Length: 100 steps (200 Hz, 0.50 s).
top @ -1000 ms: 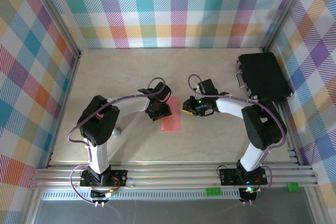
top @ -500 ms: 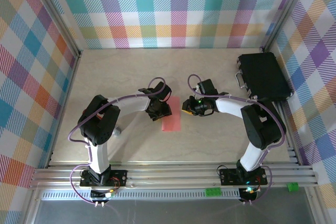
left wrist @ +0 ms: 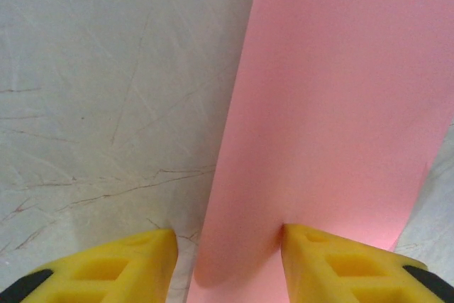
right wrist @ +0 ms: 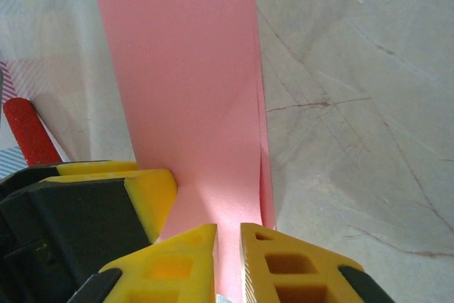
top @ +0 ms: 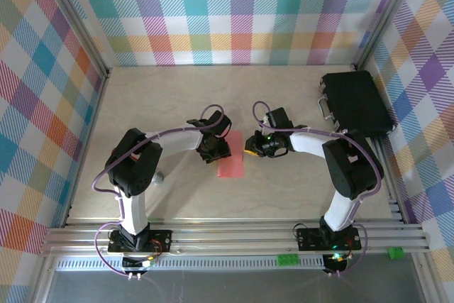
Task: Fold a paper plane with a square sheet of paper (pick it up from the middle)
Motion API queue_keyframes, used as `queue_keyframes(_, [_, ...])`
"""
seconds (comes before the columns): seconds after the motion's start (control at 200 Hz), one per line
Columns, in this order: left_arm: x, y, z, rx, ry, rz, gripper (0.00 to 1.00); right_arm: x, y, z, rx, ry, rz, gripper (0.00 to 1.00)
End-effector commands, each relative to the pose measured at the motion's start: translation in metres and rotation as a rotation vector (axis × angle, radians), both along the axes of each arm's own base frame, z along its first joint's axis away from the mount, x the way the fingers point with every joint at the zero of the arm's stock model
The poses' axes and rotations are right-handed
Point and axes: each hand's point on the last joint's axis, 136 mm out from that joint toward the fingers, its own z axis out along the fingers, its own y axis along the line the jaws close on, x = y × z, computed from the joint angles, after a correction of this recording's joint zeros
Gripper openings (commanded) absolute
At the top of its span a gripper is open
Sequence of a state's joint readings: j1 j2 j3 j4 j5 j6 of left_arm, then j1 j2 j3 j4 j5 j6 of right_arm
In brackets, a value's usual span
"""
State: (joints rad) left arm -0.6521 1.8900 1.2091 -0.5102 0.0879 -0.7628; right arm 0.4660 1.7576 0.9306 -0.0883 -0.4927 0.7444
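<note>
We get bright, even overhead light in the top view, with only soft shadows on the table (top: 170,196). Both wrist views are sharp on the pink sheet of paper (left wrist: 333,104); the near yellow fingertips (left wrist: 120,267) look softer and cast faint shadows on it.
</note>
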Motion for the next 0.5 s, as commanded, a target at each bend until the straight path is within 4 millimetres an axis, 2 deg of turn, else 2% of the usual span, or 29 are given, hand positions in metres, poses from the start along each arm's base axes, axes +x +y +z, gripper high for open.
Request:
queue_keyframes(0.0, [-0.0038,0.0152,-0.028,0.072,0.042,0.005,0.46,0.0087,0.0103,0.0086,0.05,-0.015,0.017,0.17])
queue_keyframes(0.495, [-0.0024,0.0216,-0.0337,0.104,0.055,0.073,0.49,0.0069,0.0151,0.0044,0.073,0.011,0.035,0.17])
